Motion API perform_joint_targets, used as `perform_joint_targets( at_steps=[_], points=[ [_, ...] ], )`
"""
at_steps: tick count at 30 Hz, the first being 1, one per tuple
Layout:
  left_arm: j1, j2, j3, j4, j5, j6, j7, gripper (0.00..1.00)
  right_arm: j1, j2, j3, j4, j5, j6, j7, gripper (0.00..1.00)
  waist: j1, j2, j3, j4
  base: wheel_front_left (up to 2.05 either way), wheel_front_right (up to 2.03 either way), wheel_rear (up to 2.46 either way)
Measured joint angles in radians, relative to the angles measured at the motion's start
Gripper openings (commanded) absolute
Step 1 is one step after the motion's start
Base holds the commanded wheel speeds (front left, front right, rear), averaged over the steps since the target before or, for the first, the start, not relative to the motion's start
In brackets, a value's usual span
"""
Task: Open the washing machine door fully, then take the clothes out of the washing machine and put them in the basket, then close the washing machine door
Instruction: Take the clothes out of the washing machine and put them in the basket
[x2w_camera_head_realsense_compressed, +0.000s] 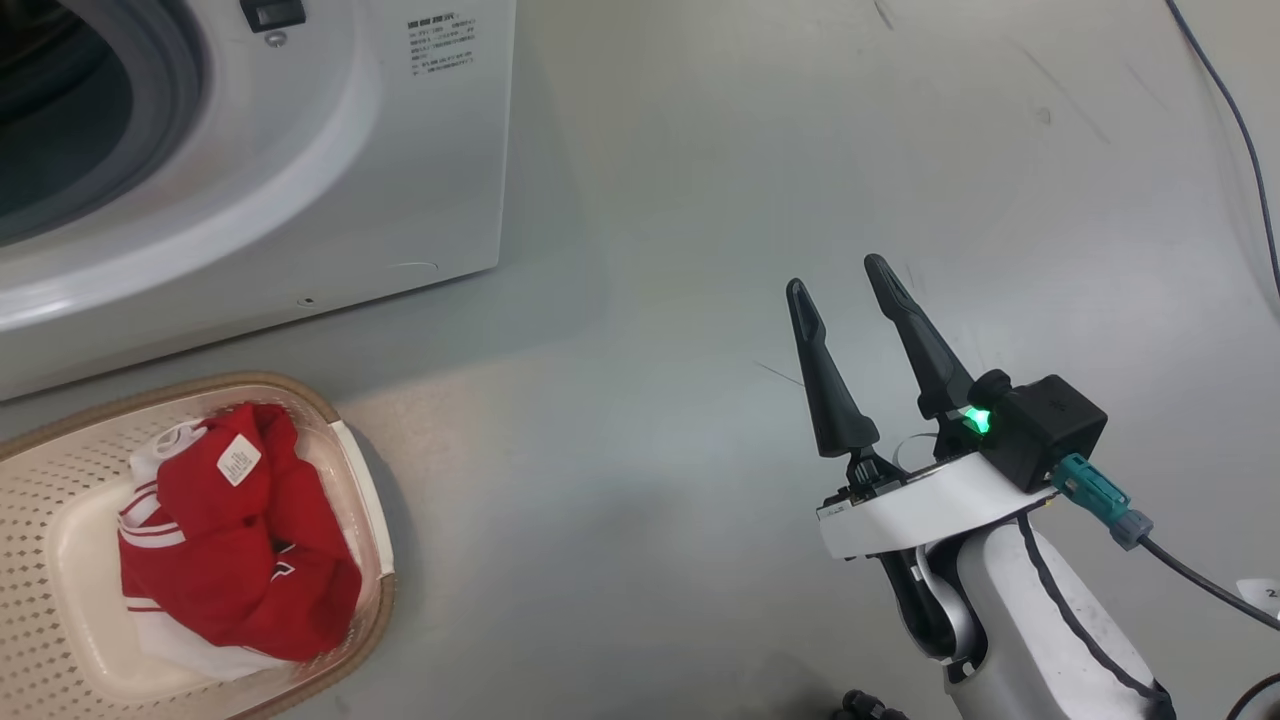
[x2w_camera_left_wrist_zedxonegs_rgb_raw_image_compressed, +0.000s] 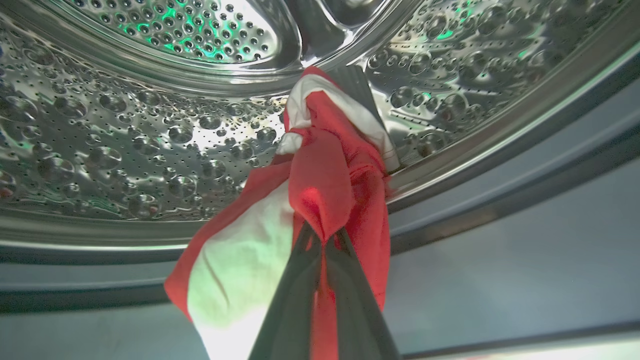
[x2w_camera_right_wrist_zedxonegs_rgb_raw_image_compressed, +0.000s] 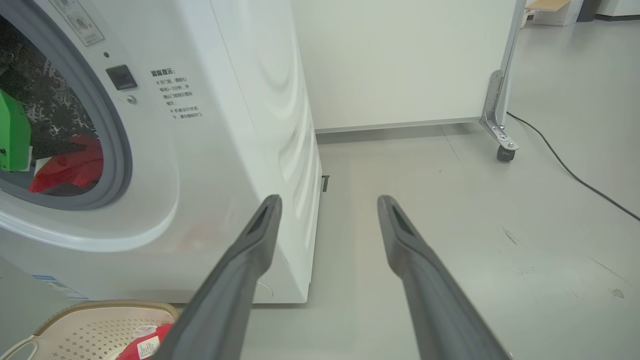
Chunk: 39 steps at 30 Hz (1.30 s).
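Head view: washing machine (x2w_camera_head_realsense_compressed: 330, 200) at 10 o'clock; basket (x2w_camera_head_realsense_compressed: 200, 385) at 8 o'clock holding red clothes (x2w_camera_head_realsense_compressed: 230, 550); right claw (x2w_camera_head_realsense_compressed: 836, 273) at 4 o'clock, fingers spread, empty. Left wrist view: left claw (x2w_camera_left_wrist_zedxonegs_rgb_raw_image_compressed: 324, 239) pinched on red-white garment (x2w_camera_left_wrist_zedxonegs_rgb_raw_image_compressed: 325, 175) inside drum (x2w_camera_left_wrist_zedxonegs_rgb_raw_image_compressed: 125, 150). Right wrist view: washing machine at 9 o'clock; basket at 7 o'clock.

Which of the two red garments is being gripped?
The garment in the drum: the left gripper is shut on it. The other garment lies free in the basket.
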<state>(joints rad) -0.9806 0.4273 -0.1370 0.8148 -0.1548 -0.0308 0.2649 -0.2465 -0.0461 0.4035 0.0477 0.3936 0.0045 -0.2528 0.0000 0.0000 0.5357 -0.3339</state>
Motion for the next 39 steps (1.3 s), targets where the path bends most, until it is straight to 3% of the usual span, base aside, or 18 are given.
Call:
perform_joint_targets(
  at_steps=[6,20,27,33,39],
  points=[
    [0.05,-0.078,0.007,0.016,-0.058,-0.042,-0.072,0.0,0.012,0.0,-0.018,0.026,-0.019,0.001,0.0,1.0,0.0,0.0,-0.052,0.022,0.0,0.0,0.0],
    [0.18,-0.135,-0.053,0.017,-0.066,-0.08,-0.208,0.0,0.064,-0.004,-0.064,0.052,-0.037,0.005,0.0,1.0,-0.0001,0.0,-0.186,0.099,0.0,0.0,0.0],
    [0.25,-0.138,-0.058,-0.009,-0.076,-0.081,-0.282,0.0,0.097,-0.007,-0.075,0.062,-0.043,0.015,0.0,1.0,-0.0001,0.0,-0.243,0.141,0.0,0.0,0.0],
    [0.314,-0.189,-0.058,-0.046,-0.107,-0.082,-0.358,0.0,0.122,-0.01,-0.092,0.066,-0.043,0.017,0.0,1.0,-0.0001,0.0,-0.289,0.171,0.0,0.0,0.0],
    [0.362,-0.203,-0.058,-0.097,-0.119,-0.089,-0.43,0.0,0.148,-0.015,-0.102,0.069,-0.046,0.023,0.0,1.0,-0.0001,0.0,-0.33,0.199,0.0,0.0,0.0]
  ],
)
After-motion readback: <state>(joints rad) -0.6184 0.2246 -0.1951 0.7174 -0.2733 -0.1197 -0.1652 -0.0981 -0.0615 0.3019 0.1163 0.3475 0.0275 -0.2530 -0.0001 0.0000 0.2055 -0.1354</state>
